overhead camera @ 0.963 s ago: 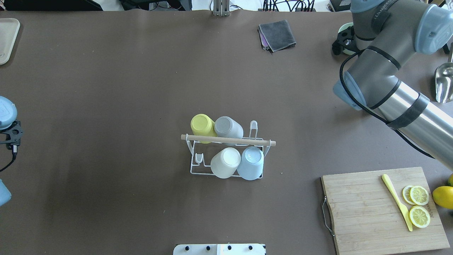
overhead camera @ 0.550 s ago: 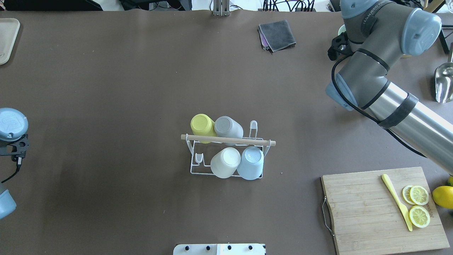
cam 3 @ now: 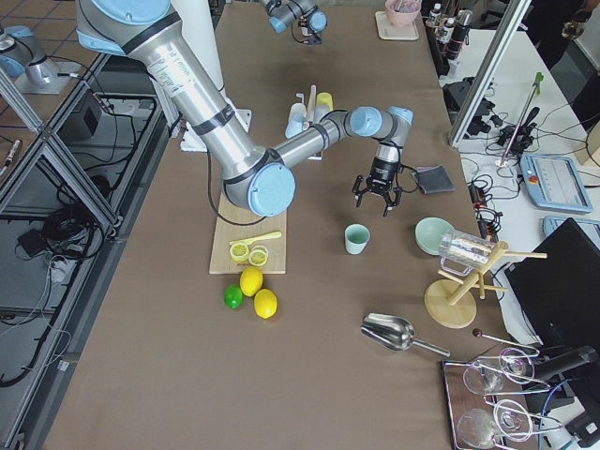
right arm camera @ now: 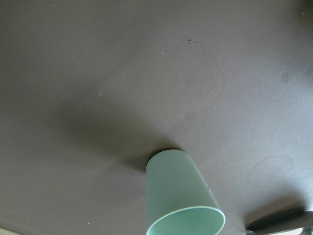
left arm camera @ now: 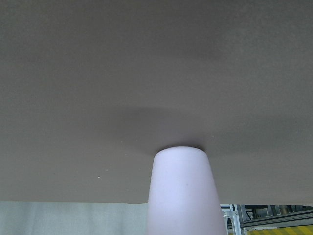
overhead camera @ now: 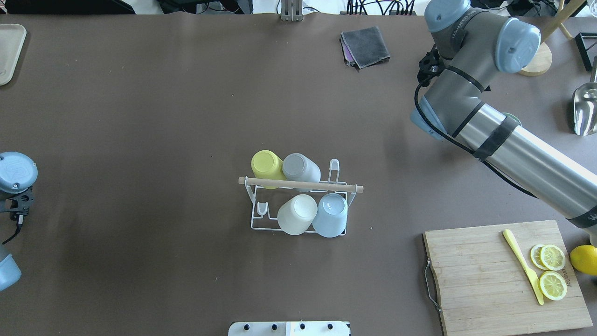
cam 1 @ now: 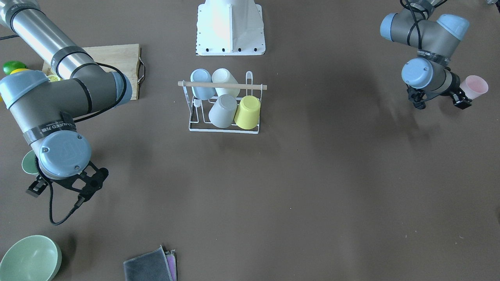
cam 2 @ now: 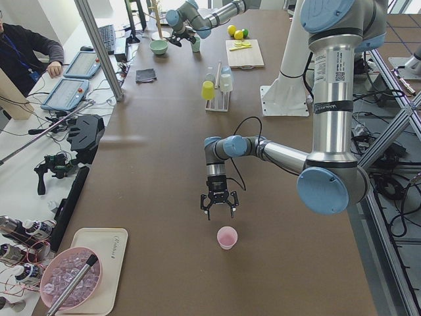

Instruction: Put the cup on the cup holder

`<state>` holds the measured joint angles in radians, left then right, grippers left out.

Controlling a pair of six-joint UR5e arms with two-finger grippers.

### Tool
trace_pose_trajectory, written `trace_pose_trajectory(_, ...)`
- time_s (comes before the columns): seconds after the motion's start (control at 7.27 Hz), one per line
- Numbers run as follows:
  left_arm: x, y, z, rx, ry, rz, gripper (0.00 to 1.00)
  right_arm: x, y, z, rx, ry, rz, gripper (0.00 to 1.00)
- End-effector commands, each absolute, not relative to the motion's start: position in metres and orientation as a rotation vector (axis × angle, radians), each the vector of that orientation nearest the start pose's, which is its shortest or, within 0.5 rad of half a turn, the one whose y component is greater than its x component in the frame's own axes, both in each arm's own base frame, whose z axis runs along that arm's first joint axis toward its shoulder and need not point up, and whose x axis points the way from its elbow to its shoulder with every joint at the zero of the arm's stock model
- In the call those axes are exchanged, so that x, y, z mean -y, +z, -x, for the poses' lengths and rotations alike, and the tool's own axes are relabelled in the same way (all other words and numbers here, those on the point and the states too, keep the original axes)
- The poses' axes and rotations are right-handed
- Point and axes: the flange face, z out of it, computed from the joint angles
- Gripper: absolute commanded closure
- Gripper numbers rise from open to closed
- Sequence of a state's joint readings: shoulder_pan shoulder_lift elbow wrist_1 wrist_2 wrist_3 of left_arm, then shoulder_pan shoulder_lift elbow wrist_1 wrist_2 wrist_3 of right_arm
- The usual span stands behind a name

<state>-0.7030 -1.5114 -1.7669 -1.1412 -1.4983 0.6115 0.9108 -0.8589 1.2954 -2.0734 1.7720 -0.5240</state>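
Observation:
The white wire cup holder with its wooden bar stands mid-table and carries a yellow, a grey, a cream and a light blue cup upside down. A pink cup stands upright at the table's left end. My left gripper hangs open just beside it, holding nothing; the left wrist view shows the pink cup close up. A green cup stands on the right side, with my right gripper open and empty a little beyond it. In the front-facing view the right wrist partly hides the green cup.
A cutting board with lemon slices and a yellow knife lies front right. A folded grey cloth, a green bowl and a metal scoop sit toward the far right. A person sits beyond the table.
My right arm has swung leftward in the overhead view, its wrist moving along the far side. The left wrist has shifted slightly inward. The cups on the holder have not moved.

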Motion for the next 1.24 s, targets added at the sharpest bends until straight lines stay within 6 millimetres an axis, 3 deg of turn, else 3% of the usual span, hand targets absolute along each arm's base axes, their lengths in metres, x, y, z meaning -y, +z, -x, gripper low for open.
trace_pose_trajectory(0.0,0.385,0.681,-0.238,0.123,1.474,0.320,0.01,0.653,0.431,0.376,0.183,-1.211,0.177,0.01)
trace_pose_trajectory(0.41,0.376,0.696,-0.230,0.127,1.477,0.329,0.01,0.632,0.436,0.389,0.171,-1.222,0.327,0.01)
trace_pose_trajectory(1.1,0.369,0.710,-0.228,0.133,1.463,0.333,0.01,0.636,0.438,0.424,-0.087,-1.349,0.358,0.01)
